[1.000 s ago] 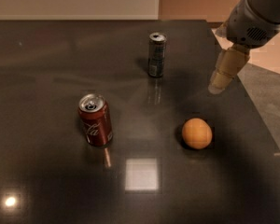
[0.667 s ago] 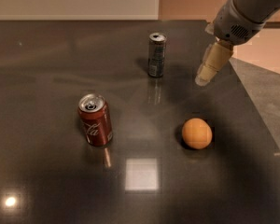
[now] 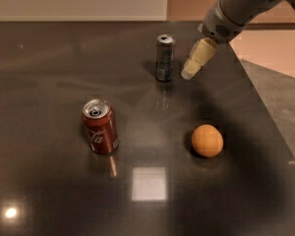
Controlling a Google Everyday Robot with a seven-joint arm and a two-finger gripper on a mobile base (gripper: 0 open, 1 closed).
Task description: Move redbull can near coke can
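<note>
The redbull can (image 3: 164, 57), slim and dark grey-blue with a silver top, stands upright at the back middle of the dark table. The coke can (image 3: 100, 127), red with white script, stands upright nearer the front left. My gripper (image 3: 189, 73) hangs from the grey arm at the upper right, its cream tip just right of the redbull can and not touching it. It holds nothing.
An orange (image 3: 207, 140) lies on the table at the front right, below the gripper. The table's right edge (image 3: 265, 112) runs diagonally, with floor beyond it. Bright light reflections show on the table top near the front.
The gripper has moved left and a little farther back, from the table's right edge to just beside the redbull can. The cans and the orange have not moved.
</note>
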